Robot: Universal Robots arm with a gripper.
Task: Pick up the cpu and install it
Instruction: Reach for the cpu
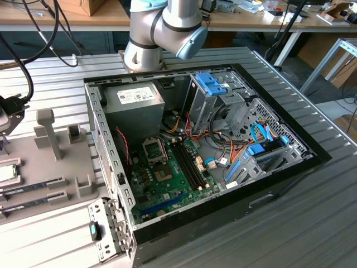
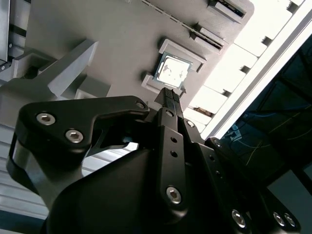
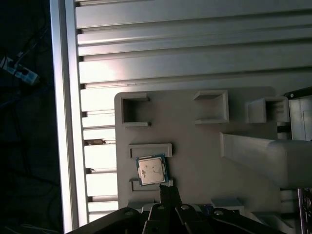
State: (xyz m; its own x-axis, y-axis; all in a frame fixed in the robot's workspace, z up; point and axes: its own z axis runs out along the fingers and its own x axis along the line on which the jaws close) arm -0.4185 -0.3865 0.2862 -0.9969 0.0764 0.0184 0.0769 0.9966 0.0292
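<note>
On the exterior view's left, the cpu [image 1: 6,173] sits in a snug pocket of the grey holder tray [image 1: 33,156] on the table [image 1: 312,223], probably so it stays square for a clean grab. In the second wrist view the fingers [image 2: 165,100] hang near its edge, pressed together and holding nothing. Further right the open case [image 1: 290,184] lies flat so the motherboard socket [image 1: 155,149] faces up. The print on the power supply [image 1: 134,111] sticker can't be made out.
</note>
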